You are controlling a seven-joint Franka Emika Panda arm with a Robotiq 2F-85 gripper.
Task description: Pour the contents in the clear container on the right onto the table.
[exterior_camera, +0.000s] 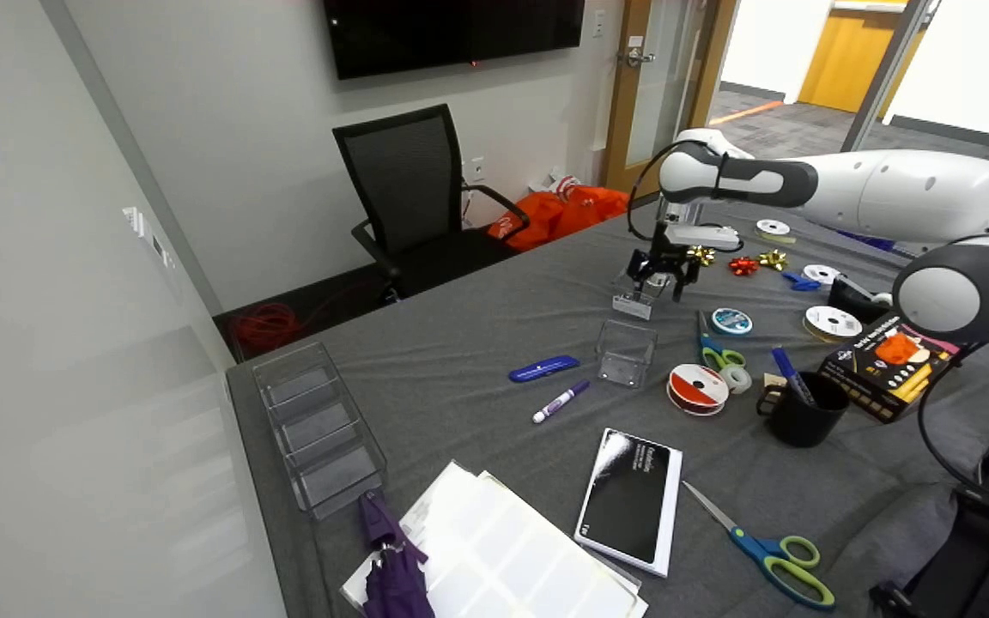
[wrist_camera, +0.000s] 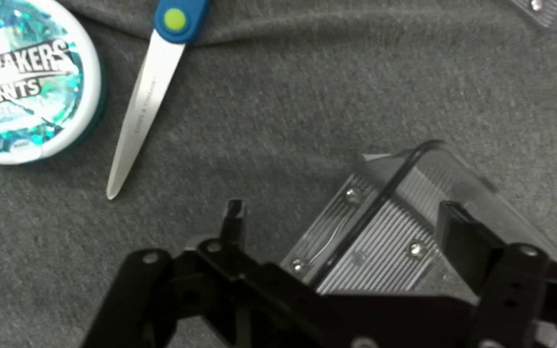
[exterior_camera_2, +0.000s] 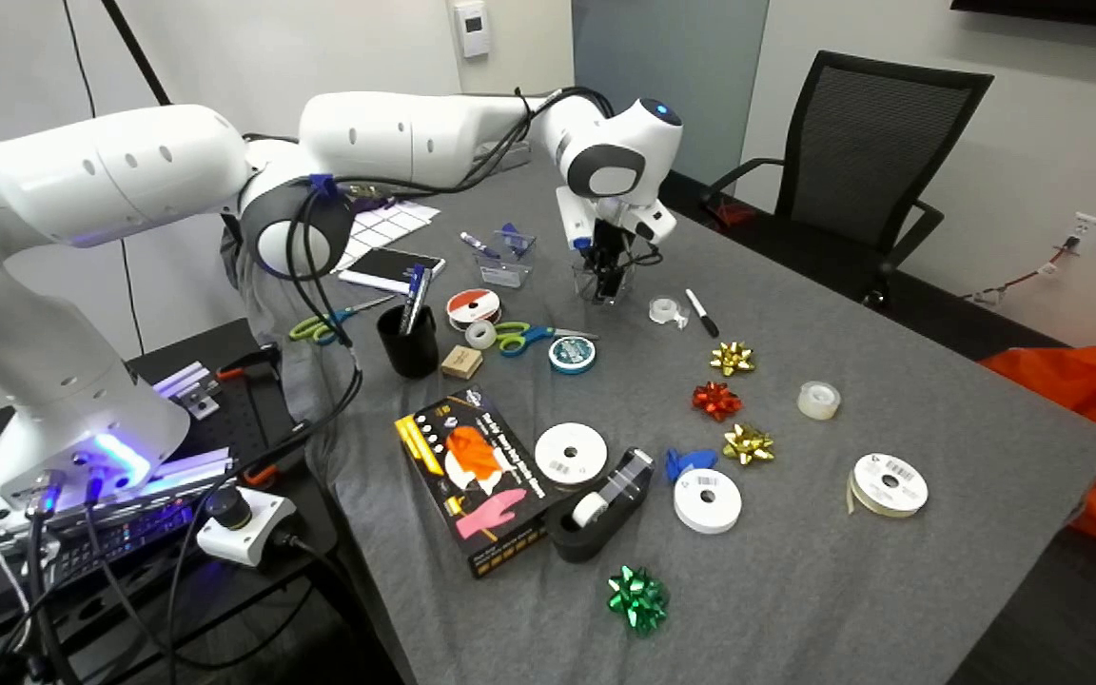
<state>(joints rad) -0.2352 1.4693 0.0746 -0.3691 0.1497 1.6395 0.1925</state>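
Status: the gripper [wrist_camera: 341, 212] is spread wide and holds nothing. The tub [wrist_camera: 385, 241] is on the table [wrist_camera: 307, 96] beneath it, one wall running between the fingers [wrist_camera: 467, 246]; in an exterior view a second tub [exterior_camera_2: 502, 276] shows to its left. Whether the tub sits level cannot be told.

Step in hand: no contents show in the visible part of the tub, and a tape roll [exterior_camera_2: 665, 310] and a pen [exterior_camera_2: 702, 314] lie near it. The pour is therefore judged probably done, leaving withdrawal.

Procedure: the gripper should rise vertically at full spread until both fingertips clear the rim. Sideways travel should follow only then; the finger at the right of the wrist view overlaps the tub and could drag or tip such thin plastic. The path should avoid the scissors [wrist_camera: 145, 104]. Should anything be left inside, the tub should be gripped squarely and inverted.
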